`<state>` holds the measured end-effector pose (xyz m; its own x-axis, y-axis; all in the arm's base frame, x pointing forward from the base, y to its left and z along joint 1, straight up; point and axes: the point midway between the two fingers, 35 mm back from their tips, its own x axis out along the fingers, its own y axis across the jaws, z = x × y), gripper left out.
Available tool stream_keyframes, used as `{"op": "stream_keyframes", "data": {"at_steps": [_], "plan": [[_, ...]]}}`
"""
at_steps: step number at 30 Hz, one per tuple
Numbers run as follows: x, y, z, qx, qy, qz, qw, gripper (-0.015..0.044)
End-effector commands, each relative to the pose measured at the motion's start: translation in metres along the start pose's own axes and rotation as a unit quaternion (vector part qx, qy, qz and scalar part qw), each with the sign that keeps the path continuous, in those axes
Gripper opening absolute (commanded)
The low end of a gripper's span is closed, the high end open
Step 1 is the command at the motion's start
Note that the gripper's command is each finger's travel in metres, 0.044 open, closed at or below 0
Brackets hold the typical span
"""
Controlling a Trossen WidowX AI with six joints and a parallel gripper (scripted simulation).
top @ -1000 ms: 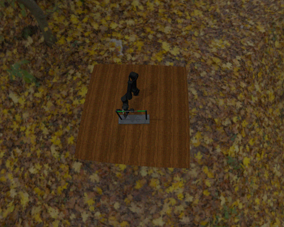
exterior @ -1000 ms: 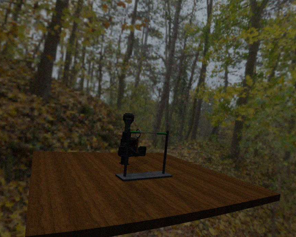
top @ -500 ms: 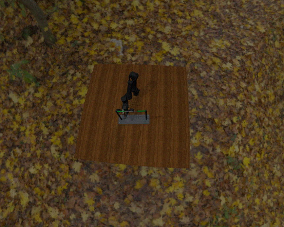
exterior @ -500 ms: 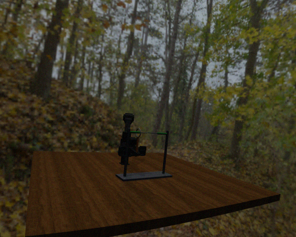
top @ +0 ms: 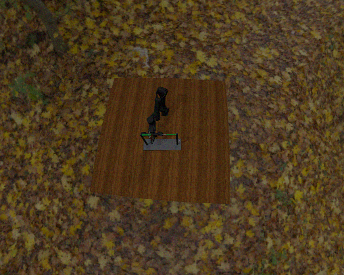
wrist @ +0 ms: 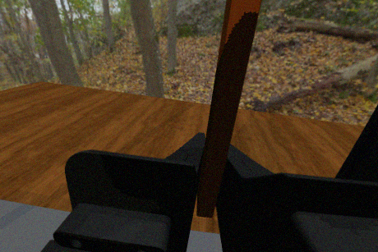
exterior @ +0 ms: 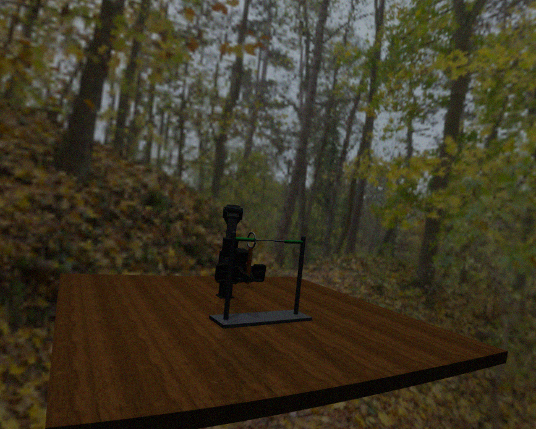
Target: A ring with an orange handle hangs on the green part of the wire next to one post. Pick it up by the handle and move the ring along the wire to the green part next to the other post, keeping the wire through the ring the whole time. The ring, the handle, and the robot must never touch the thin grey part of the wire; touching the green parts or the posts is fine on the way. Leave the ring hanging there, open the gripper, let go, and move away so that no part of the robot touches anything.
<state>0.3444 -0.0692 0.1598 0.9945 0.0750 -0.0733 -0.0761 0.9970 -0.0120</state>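
You have the jaws pinching the lower end of the orange handle [wrist: 223,124], slightly tilted, with the ring [exterior: 251,239] encircling the wire [exterior: 272,240] at about where the green section beside the near post [exterior: 226,281] ends, though the dim exterior view leaves that uncertain, above the tabletop [exterior: 175,360].

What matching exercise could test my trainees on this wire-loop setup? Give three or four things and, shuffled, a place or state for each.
1. claw
2. ring
3. base plate
4. far post

a. flat on the table
b. shut on the orange handle
c. upright, beside a green wire end
d. around the wire, near the arm-side post

Pairs: 1-b, 2-d, 3-a, 4-c
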Motion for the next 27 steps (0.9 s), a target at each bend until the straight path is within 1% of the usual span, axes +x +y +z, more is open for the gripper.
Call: {"op": "stream_keyframes", "data": {"at_steps": [1,27], "plan": [[-0.001,0.003,0.001,0.001,-0.001,-0.001,1.000,-0.0150],[0.000,0.030,0.001,0.005,-0.002,-0.004,1.000,-0.0150]]}}
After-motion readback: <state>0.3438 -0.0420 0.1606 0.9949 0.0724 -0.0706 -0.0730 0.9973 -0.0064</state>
